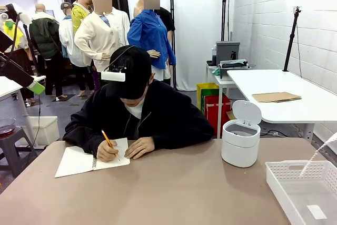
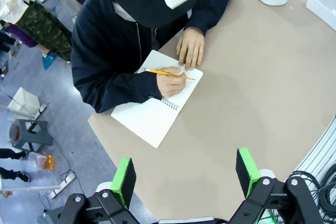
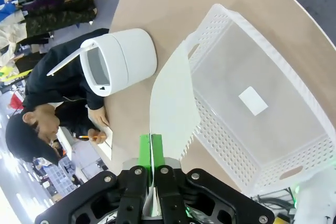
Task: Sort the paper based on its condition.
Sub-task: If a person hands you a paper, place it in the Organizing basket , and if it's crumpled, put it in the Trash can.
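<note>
The paper (image 3: 170, 103) is a single white sheet clamped between the green pads of the right hand (image 3: 151, 145), whose fingers are pressed together on its lower edge. From the grip the sheet rises away from the fingers in a gentle curl, its upper part in the air and only overlapping in view the near rim of a white perforated basket (image 3: 294, 93) that stands just ahead of the hand and to one side. In the front view the sheet (image 1: 322, 151) shows as a thin pale streak above the same basket (image 1: 284, 183). A small white label (image 3: 253, 100) lies on the basket's bottom. On the other side of the sheet, farther from the fingers, stands a round white bin (image 3: 131, 56) with its lid raised.

The left hand (image 2: 185, 170) hangs above the tan surface (image 2: 262, 77) with its pads wide apart and nothing between them. Well ahead of it, a person (image 2: 115, 40) writes with an orange pencil (image 2: 168, 73) in an open spiral notebook (image 2: 152, 114).
</note>
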You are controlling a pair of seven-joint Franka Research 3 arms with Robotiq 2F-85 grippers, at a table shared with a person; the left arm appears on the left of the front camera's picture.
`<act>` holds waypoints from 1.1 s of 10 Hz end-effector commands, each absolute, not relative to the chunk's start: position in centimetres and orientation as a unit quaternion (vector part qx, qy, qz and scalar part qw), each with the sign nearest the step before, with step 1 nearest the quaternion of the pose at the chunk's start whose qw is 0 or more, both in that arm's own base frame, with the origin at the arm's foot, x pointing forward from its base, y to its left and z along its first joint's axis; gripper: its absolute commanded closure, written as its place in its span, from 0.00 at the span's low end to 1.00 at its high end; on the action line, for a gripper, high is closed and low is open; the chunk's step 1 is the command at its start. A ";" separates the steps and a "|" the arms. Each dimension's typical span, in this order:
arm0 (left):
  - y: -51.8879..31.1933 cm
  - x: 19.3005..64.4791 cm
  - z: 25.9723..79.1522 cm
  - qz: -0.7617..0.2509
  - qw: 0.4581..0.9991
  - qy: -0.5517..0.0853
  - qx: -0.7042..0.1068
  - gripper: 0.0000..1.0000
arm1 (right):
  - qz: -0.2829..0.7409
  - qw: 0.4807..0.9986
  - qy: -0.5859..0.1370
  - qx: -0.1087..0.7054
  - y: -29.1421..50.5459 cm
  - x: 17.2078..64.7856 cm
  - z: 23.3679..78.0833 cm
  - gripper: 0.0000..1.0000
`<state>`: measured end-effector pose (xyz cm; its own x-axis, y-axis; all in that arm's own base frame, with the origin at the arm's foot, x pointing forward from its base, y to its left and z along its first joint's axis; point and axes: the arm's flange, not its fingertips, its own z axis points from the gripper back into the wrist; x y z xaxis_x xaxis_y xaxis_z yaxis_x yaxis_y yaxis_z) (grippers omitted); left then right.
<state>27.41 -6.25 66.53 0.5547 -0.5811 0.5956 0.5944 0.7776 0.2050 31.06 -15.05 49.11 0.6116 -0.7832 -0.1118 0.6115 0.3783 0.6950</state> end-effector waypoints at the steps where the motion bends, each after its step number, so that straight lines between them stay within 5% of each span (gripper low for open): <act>1: -6.2 27.3 66.6 -0.335 0.882 -0.330 -0.013 0.00 | -0.440 0.810 -0.104 0.373 -14.6 31.5 47.8 1.00; 11: -6.2 27.3 66.6 -0.335 0.882 -0.330 -0.013 0.00 | -0.486 0.773 -0.096 0.396 -13.7 34.0 40.7 1.00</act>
<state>27.41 -6.25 66.53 0.5546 -0.5811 0.5956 0.5946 0.7775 0.2050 35.00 -15.24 43.35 0.5103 -0.8260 -0.2393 0.6943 0.2314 0.6815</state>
